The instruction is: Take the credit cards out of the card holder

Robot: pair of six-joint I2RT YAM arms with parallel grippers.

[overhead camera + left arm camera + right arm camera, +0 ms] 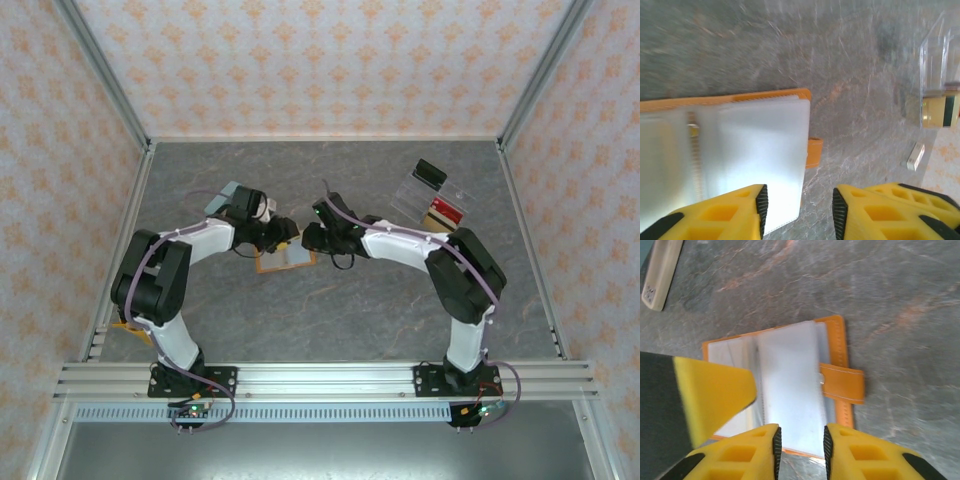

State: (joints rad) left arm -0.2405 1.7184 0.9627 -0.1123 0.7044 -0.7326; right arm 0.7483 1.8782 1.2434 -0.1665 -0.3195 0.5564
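Over the middle of the table the two claws meet above the card holder (839, 345). The left gripper (799, 212) stands spread, one finger over the near pocket page and the other over bare table beside it; nothing is pinched. The right gripper (801, 452) is parted more narrowly and straddles the edge of a see-through pocket, its pads not closed on it. Under both, the holder lies open flat on the grey table (350, 320), orange cover down, its strap tab (842, 385) sticking out to one side. The pockets look milky and pale. I can't make out a reddish face in any of them, so I cannot tell whether a card is inside. Off to the right rear, well apart, a reddish card (447, 211) lies by the clear tray (415, 190). To my eye the step in hand is working at the pockets. Next, one claw would need to pin the cover while the other nips a card's edge and slides it out.
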